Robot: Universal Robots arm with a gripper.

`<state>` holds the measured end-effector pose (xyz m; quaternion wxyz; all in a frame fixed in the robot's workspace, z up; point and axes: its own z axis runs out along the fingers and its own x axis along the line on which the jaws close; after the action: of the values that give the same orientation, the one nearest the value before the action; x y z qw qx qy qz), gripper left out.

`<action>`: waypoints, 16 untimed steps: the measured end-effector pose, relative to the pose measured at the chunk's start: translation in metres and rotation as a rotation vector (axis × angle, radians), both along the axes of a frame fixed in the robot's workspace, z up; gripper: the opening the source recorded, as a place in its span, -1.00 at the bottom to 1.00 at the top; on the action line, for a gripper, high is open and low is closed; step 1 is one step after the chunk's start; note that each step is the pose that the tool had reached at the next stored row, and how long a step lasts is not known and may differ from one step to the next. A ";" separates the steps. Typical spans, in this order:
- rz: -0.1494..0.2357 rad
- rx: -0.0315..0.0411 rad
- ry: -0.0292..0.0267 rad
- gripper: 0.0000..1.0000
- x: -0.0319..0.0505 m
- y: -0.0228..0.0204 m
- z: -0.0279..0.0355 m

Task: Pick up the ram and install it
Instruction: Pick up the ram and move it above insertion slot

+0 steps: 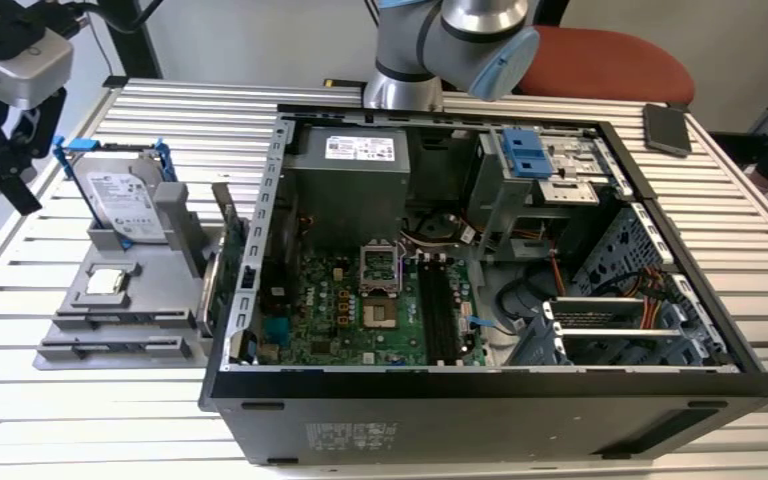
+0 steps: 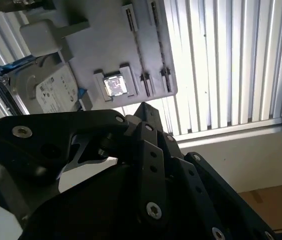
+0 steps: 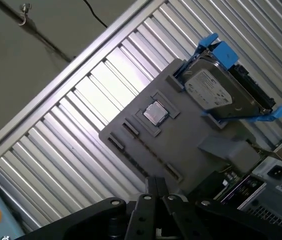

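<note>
Your work surface is a slatted metal table (image 1: 91,400), pale grey, with ribs running across the exterior view. Strong light glares off the slats in both wrist views. Behind its far edge you have a chair (image 1: 611,60) with a red seat. In the first wrist view the floor (image 3: 26,75) is plain grey; a thin dark cable (image 3: 93,15) crosses it. In the second wrist view a cardboard box (image 2: 276,207) sits below the table edge.

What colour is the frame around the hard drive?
The frame is bright blue, clearest in the first wrist view.
</note>
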<state>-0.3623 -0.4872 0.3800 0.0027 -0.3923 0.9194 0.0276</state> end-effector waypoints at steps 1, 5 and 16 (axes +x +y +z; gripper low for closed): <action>0.011 0.0000 0.0000 -1.00 0.0000 0.0000 0.0000; 0.054 0.0000 0.0000 -1.00 0.0000 0.0000 0.0001; 0.135 -0.0033 -0.0008 -1.00 0.0000 0.0000 0.0001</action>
<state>-0.3623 -0.4872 0.3802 0.0006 -0.4533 0.8910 0.0260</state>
